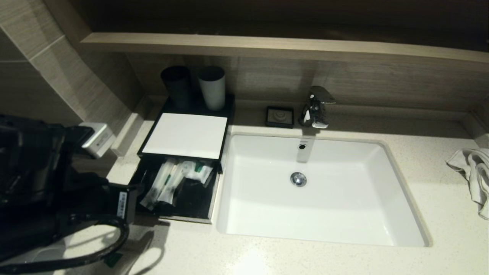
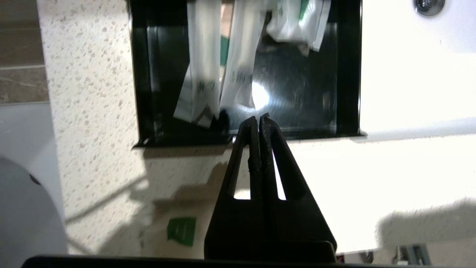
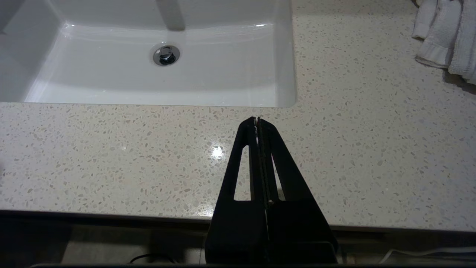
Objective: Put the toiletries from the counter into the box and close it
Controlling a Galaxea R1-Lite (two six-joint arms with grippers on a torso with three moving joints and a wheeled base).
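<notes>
Closed, empty left end effector (image 2: 259, 118) faces the box's drawer (image 1: 198, 208) holding two long packets (image 1: 162, 183), two pouches (image 1: 196, 170).

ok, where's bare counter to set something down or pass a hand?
Free: the counter between the sink and the towel, and the front strip below the sink. Also the box's white top. Crowded: the open drawer holding the toiletries, with the shut left gripper at its front edge. Right gripper hangs shut over the front strip.
</notes>
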